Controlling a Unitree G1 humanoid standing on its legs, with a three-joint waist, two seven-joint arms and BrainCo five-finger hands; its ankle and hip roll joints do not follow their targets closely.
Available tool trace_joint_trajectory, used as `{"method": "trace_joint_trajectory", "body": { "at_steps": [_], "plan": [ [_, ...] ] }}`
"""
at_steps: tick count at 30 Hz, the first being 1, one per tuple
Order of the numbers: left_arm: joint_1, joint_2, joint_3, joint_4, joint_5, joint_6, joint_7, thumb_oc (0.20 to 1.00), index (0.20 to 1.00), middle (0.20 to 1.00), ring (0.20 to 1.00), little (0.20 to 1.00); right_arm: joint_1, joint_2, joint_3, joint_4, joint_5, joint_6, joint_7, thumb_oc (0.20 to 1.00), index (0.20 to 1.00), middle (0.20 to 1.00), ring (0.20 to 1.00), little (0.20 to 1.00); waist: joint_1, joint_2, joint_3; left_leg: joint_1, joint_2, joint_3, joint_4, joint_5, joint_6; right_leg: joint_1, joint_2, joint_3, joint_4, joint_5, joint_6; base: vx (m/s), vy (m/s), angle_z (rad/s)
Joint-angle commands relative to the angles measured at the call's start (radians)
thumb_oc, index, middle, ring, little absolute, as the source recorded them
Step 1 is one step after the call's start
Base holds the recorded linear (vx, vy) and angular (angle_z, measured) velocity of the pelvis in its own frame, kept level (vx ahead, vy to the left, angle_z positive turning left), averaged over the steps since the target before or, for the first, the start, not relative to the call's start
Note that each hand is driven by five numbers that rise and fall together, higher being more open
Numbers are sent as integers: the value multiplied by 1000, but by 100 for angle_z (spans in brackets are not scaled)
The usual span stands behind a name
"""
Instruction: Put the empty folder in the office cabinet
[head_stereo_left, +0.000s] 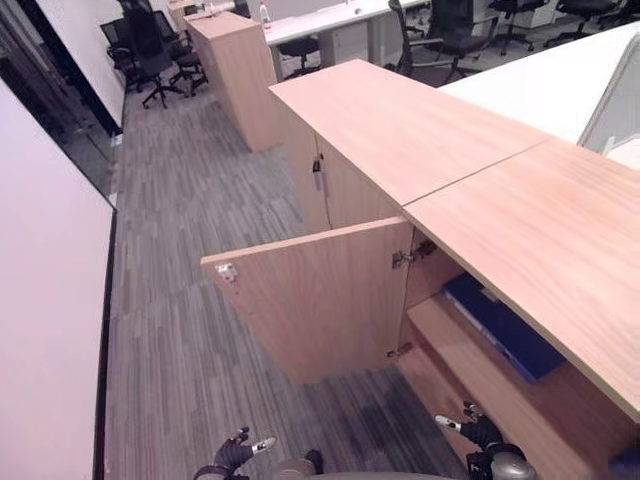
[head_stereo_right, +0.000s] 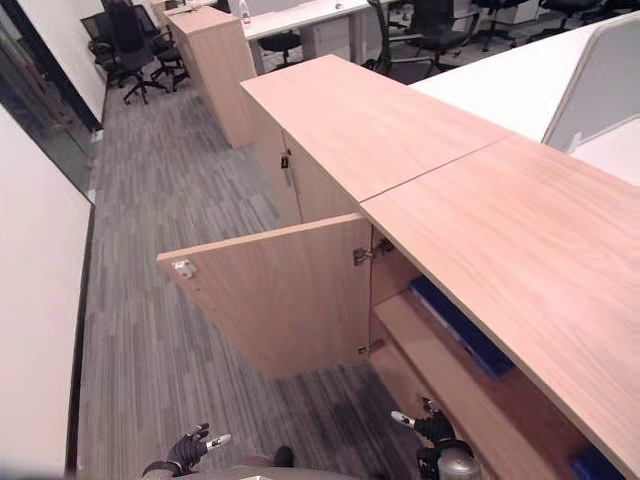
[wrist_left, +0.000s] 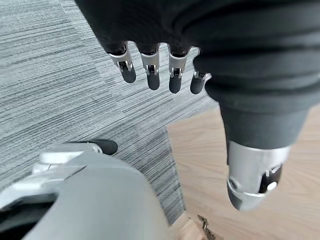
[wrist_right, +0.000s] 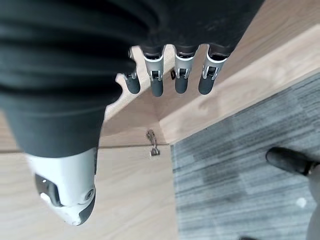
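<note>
A blue folder (head_stereo_left: 503, 328) lies flat on the upper shelf inside the open wooden cabinet (head_stereo_left: 500, 200), also seen as the folder (head_stereo_right: 458, 325) in the right eye view. The cabinet door (head_stereo_left: 310, 295) stands swung out toward the aisle. My left hand (head_stereo_left: 238, 454) hangs low at the bottom edge, fingers (wrist_left: 150, 70) straight, holding nothing. My right hand (head_stereo_left: 478, 432) hangs low in front of the lower shelf, fingers (wrist_right: 170, 75) straight and empty.
A second cabinet section (head_stereo_left: 340, 170) with a shut door and key stands beyond the open one. A white wall panel (head_stereo_left: 50, 330) runs along the left. Grey carpet (head_stereo_left: 190, 250) forms the aisle. Another wooden unit (head_stereo_left: 240, 70) and office chairs (head_stereo_left: 150, 50) stand farther back.
</note>
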Motion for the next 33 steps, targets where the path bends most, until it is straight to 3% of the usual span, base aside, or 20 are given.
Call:
{"method": "trace_joint_trajectory", "body": {
  "at_steps": [1,7,20,27,33],
  "plan": [
    [-45,42,1,-2,-36,-32,1,1000,1000,1000,1000,1000,-45,13,-3,-7,24,-29,9,1000,1000,1000,1000,1000,8,-24,-28,-4,3,-11,-30,-121,53,-22,-4,22,52,-57,104,107,62,-3],
    [-61,68,-3,-18,-31,-30,3,1000,1000,1000,1000,1000,-38,39,-18,23,38,-17,9,1000,1000,1000,1000,1000,0,-42,-58,54,-14,-3,-136,-109,83,-36,-16,31,117,-73,116,51,96,0],
    [-111,105,43,-51,-78,-46,31,1000,1000,1000,1000,1000,-28,84,-5,30,41,-11,12,1000,1000,1000,1000,1000,13,-86,-78,73,-46,8,-150,-130,118,-27,-50,48,105,-54,147,46,99,-4],
    [-205,194,120,-90,-150,-69,80,1000,1000,1000,1000,1000,-43,88,20,7,21,-12,13,1000,1000,1000,1000,1000,6,-111,-90,92,-53,45,-161,-146,125,-33,-61,81,79,-24,170,29,78,-11],
    [-311,342,210,-61,-227,-83,94,1000,1000,1000,1000,1000,-29,80,45,-24,5,-20,34,1000,1000,1000,1000,1000,-30,-121,-97,122,-54,95,-172,-160,128,-43,-64,123,72,-4,186,26,51,-30]
  ]
}}
